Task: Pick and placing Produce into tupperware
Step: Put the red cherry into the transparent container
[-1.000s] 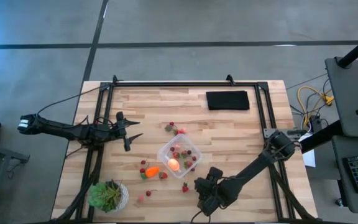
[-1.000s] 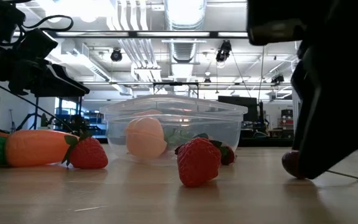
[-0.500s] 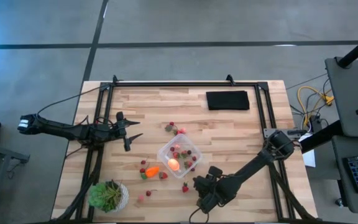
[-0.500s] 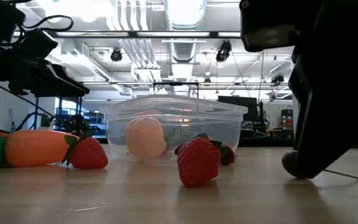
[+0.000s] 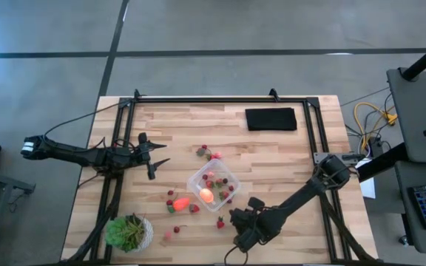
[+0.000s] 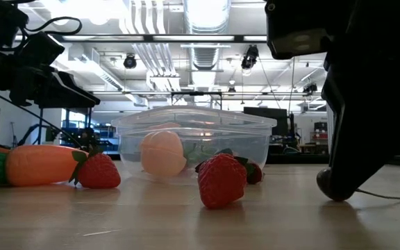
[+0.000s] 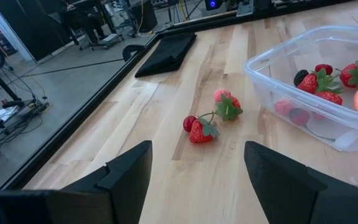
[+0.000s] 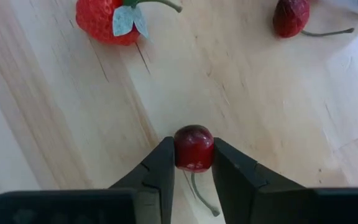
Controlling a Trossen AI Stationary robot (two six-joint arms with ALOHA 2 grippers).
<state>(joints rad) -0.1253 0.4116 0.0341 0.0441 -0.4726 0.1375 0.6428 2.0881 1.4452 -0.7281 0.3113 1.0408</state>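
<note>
The right pincer (image 8: 193,163) is down at the tabletop (image 5: 287,162) in the lower middle of the high view, its two dark fingers (image 8: 160,171) closed on a small dark red cherry (image 8: 194,148) whose thin stem trails back between them. In the low view this pincer (image 6: 335,186) fills the right side of the frame, its tip at the wood.

In the right wrist view a red strawberry (image 8: 109,20) with a pale green leaf sits in the upper left, and a second dark cherry with a stem (image 8: 291,17) lies in the upper right, both apart from the pincer.

The clear tupperware (image 5: 214,185) stands near the middle of the high view, up and to the left of the right pincer. Inside it are the round pink-orange fruit (image 5: 206,195) and several red berries. The carrot piece (image 5: 180,202) lies just left of it, with a few strawberries around. Two more strawberries (image 7: 199,127) lie on the wood in the centre of the left wrist view, near the container wall.

The left pincer (image 5: 154,154) hangs at the left of the high view, well apart from the tupperware, its fingers spread wide and holding nothing.

A potted plant (image 5: 128,232) stands at the lower left, and a black pad (image 5: 271,119) lies at the upper right of the tabletop.
</note>
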